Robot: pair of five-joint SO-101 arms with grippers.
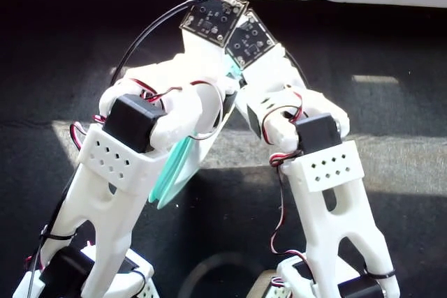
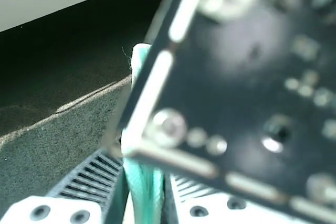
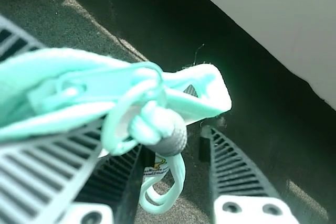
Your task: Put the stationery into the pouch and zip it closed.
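A teal pouch (image 1: 173, 167) hangs in the air between my two raised arms, over the dark mat. My left gripper (image 2: 143, 184) is shut on one thin edge of the pouch (image 2: 142, 192), pinched between its ribbed fingers (image 2: 86, 179). In the right wrist view the pouch's zip end (image 3: 194, 85) lies across my right gripper (image 3: 173, 148). The zip pull (image 3: 157, 129), with its bead and cord loop, dangles in the gap between the parted fingers (image 3: 231, 166). In the high view both grippers are hidden under the wrist camera boards (image 1: 213, 15).
The dark mat (image 1: 391, 193) covers the table, crossed by strips of sunlight. A white wall (image 3: 283, 19) runs along the far edge. The other arm's camera board (image 2: 247, 77) sits very close in front of the left wrist camera.
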